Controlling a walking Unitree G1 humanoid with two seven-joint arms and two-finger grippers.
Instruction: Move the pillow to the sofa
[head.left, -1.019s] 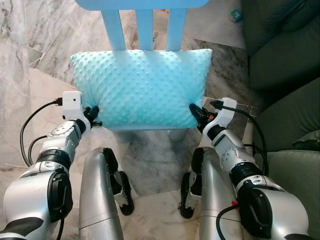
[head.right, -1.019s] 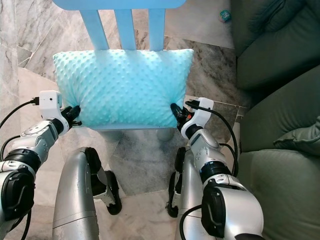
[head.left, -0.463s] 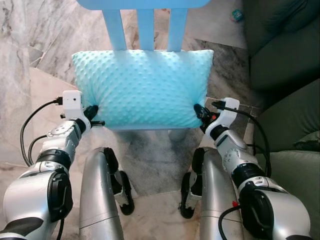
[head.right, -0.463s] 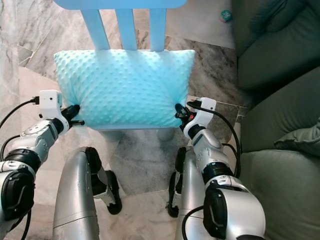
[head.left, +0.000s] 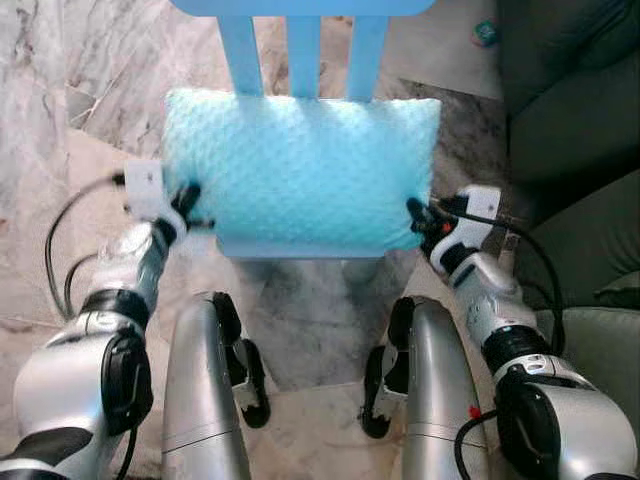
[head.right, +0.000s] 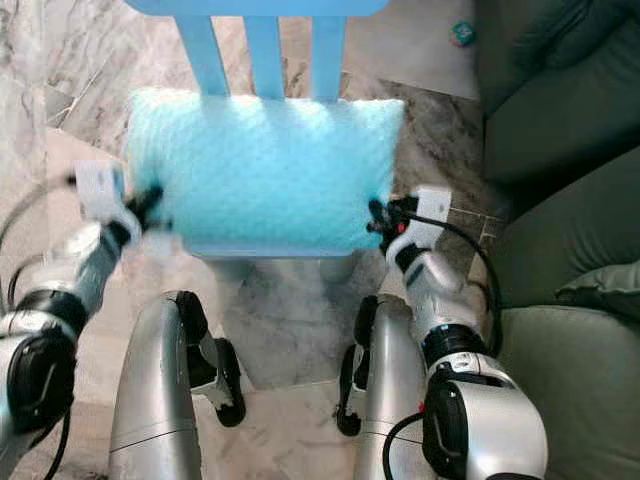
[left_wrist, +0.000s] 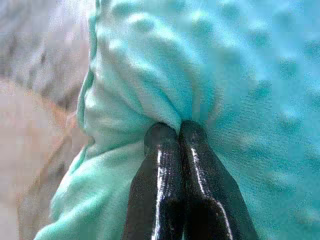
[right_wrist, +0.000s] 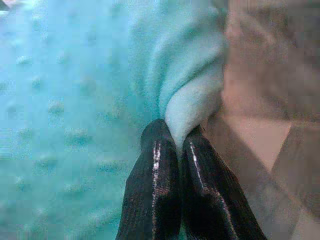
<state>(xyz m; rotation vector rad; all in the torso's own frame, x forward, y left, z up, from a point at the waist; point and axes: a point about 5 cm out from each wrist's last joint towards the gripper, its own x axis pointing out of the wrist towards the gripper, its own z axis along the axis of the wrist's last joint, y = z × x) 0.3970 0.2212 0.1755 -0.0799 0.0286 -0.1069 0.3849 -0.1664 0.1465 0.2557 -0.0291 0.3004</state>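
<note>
Where grey-veined marble floor (head.left: 60, 90) meets a dark green sofa (head.left: 570, 130) at 3 o'clock, the dimpled, plush turquoise pillow (head.left: 300, 170) lies on a blue slatted chair (head.left: 300, 45); my left gripper (head.left: 192, 212) and right gripper (head.left: 415, 215) pinch its corners.

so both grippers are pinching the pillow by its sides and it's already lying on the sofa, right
Not quite. Both grippers do pinch the pillow, left gripper and right gripper each with fingers shut on a fold at a side. But the pillow lies on the blue chair, not the sofa, which stands to the robot's right. The left eye view shows it.
</note>
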